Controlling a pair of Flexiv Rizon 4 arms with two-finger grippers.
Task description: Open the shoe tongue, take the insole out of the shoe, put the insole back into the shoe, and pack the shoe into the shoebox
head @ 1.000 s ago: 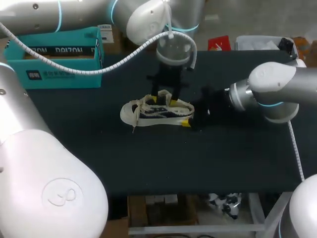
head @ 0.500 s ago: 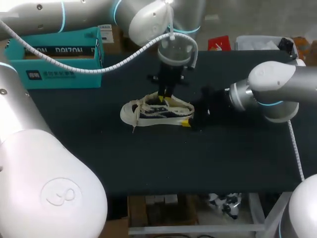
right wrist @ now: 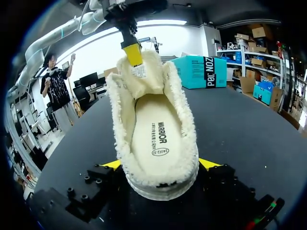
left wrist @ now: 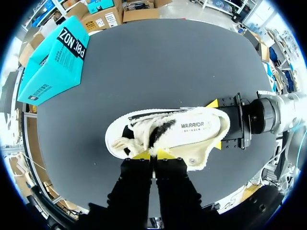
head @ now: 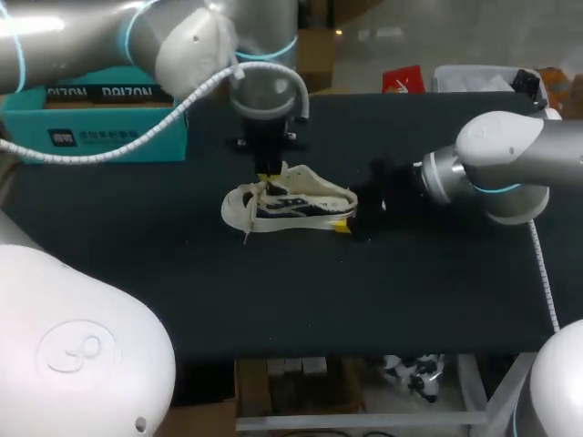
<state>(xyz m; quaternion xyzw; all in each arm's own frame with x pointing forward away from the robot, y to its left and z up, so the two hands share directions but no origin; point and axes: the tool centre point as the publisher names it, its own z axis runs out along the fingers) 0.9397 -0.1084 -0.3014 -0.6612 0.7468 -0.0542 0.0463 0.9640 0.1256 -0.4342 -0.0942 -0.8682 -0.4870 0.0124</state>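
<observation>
Shoebox [head: 91,137] behind-left of shoe [head: 290,202]

Head: high behind, looking down; left wrist over shoe [left wrist: 192,129], right wrist at heel [right wrist: 160,184] (both close).

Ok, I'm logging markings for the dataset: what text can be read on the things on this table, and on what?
"WARRIOR": printed on the cream insole inside the fleece-lined white shoe.
Small line and oval stamp under it: too small to read.
"ZON": end of the white lettering on the teal cardboard shoebox; the rest is unclear.
White label on the shoebox's side: blurred.
White tag on the tongue: too small to read.
</observation>
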